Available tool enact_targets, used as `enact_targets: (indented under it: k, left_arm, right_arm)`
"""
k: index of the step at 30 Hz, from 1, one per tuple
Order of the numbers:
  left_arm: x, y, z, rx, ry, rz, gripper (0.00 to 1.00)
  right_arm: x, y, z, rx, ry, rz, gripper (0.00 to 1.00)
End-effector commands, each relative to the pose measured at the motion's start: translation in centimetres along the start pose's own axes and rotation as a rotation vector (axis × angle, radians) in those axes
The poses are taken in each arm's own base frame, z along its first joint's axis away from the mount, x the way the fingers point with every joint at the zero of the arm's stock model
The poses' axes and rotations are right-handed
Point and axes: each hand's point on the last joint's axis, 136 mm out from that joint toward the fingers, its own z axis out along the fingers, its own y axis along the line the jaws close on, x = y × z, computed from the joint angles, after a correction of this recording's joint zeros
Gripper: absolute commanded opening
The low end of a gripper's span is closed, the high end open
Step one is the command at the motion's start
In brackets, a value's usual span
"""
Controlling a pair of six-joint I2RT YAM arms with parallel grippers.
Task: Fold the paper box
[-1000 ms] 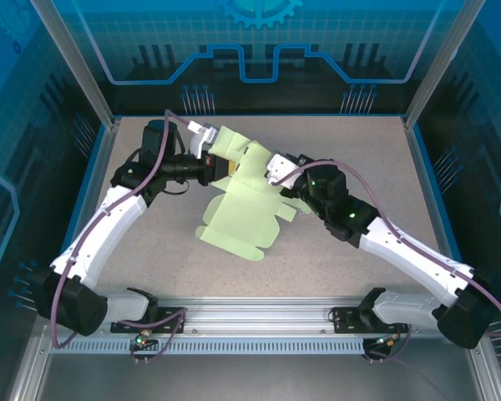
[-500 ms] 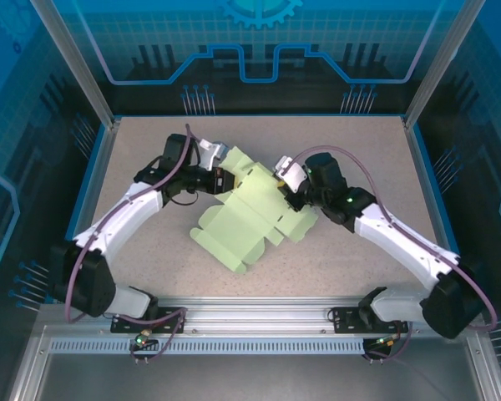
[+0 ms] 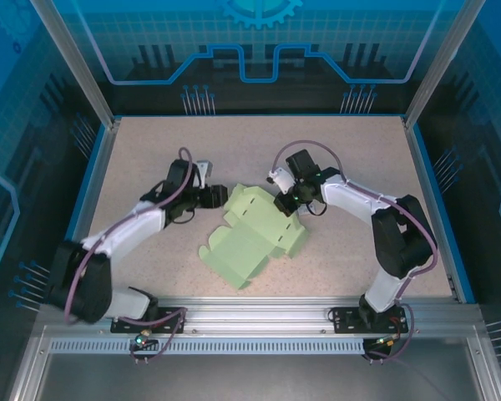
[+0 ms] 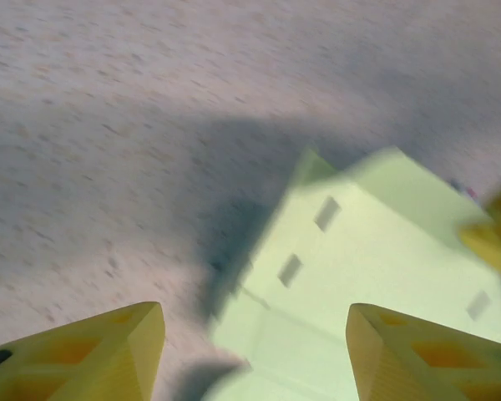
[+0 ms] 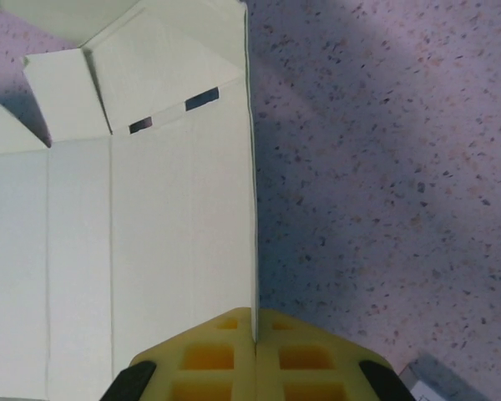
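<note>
The paper box (image 3: 255,234) is a pale green creased sheet with flaps and slots, its upper edge held up off the table. My left gripper (image 3: 218,198) is low at the sheet's upper left edge and stands open. In the left wrist view its yellow fingers (image 4: 100,351) are spread wide, and the paper box (image 4: 351,267) lies ahead between them, untouched. My right gripper (image 3: 285,203) is at the sheet's upper right edge. In the right wrist view the right gripper (image 5: 255,322) is shut on the thin edge of the paper box (image 5: 150,234).
The speckled table (image 3: 351,150) is bounded by a blue rim and see-through walls. An aluminium rail (image 3: 259,316) runs along the near edge. A small pale corner of something (image 5: 423,378) lies on the table beside my right fingers.
Both arms have come down and the sheet has been lowered, its upper edge still held above the table. My left gripper has opened and let go of it. My right gripper has kept its hold.
</note>
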Motion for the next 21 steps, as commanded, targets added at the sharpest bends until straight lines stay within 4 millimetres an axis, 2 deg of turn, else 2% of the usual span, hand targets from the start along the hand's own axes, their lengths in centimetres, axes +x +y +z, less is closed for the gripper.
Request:
enact_targets:
  k: [1,4,6,9,11,15,21]
  left_arm:
    - [1.5,-5.3,-1.0,0.213,-0.058,0.026,0.61]
    - [4.4,-7.5,-0.2,0.294,-0.015,0.062,0.58]
    - [6.3,-8.6,1.5,0.31,0.037,0.1,0.54]
    - [7.5,-9.3,4.4,0.293,0.093,0.155,0.46]
    - [7.4,-10.1,5.9,0.319,0.083,0.183,0.42]
    - [8.1,-9.9,8.5,0.291,0.114,0.23,0.34]
    - [9.9,-8.8,10.6,0.261,0.157,0.232,0.24]
  right_arm:
    - [-0.3,-1.1,-0.7,0.005,0.015,0.049,0.0]
    - [-0.3,-1.8,-0.9,0.018,0.022,0.056,0.0]
    - [-0.4,-2.1,-1.0,0.024,0.022,0.048,0.0]
    - [-0.6,-2.4,-1.3,0.03,0.016,0.042,0.0]
    - [-0.8,-2.4,-1.4,0.033,0.011,0.036,0.0]
    - [-0.6,-2.7,-1.7,0.04,0.017,0.035,0.0]
    - [-0.4,-3.0,-2.0,0.052,0.012,0.039,0.0]
